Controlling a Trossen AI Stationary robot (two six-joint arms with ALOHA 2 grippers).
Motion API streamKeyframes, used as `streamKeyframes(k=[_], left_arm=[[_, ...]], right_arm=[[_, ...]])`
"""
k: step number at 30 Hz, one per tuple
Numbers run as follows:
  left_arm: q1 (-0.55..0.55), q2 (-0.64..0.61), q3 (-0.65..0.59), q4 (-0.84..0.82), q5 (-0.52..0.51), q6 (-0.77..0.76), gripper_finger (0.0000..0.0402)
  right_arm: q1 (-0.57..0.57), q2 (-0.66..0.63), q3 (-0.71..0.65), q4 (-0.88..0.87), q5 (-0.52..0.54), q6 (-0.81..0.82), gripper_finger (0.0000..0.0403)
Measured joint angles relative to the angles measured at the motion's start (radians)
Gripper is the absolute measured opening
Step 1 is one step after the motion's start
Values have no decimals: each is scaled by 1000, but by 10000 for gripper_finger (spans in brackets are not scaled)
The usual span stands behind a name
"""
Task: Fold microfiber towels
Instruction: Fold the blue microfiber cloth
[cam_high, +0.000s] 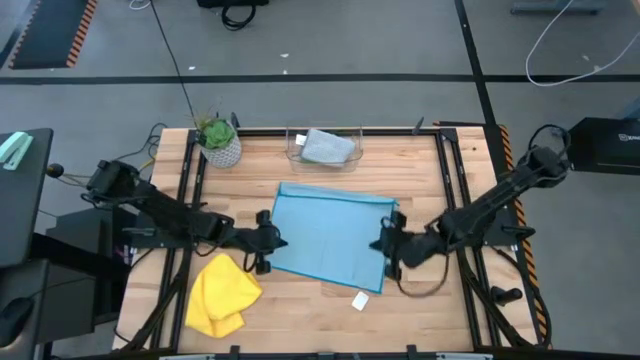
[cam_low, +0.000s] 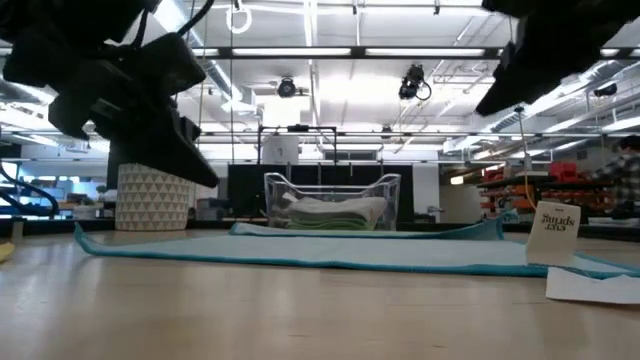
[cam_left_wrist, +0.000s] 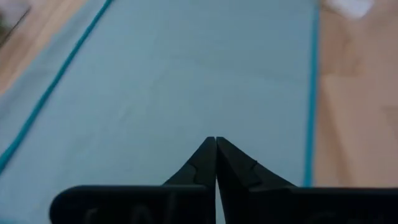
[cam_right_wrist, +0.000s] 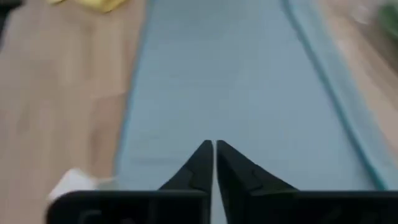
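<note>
The left gripper (cam_high: 268, 243) reaches in from the left, its two fingers (cam_left_wrist: 208, 163) pressed together. The right gripper (cam_high: 385, 246) reaches in from the right, fingers (cam_right_wrist: 205, 163) pressed together too

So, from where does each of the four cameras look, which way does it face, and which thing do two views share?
High view: above the table, facing straight down; both arms show, left gripper and right gripper at opposite edges of the light blue towel.
Low view: at table height, facing level across the towel to the clear bin; arm parts hang at the top.
Left wrist view: on the left arm, over the towel; shut fingers show.
Right wrist view: on the right arm, likewise; shut fingers.
All four share the light blue towel.
</note>
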Motion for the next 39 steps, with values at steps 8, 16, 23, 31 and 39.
streamKeyframes(k=[8, 16, 23, 31, 39], left_arm=[[-32, 67, 0, 219, 6, 2, 25], [-32, 78, 0, 249, 4, 10, 13], [-31, 78, 0, 242, 4, 10, 16], [-30, 78, 0, 241, 5, 10, 20], [-30, 78, 0, 240, 4, 10, 10]], right_arm=[[102, 234, 148, -17, -72, 28, 101], [159, 444, 292, -16, -213, -103, 163], [195, 571, 362, -17, -266, -196, 194], [202, 662, 374, -16, -262, -269, 179], [191, 673, 377, -8, -230, -291, 133]])
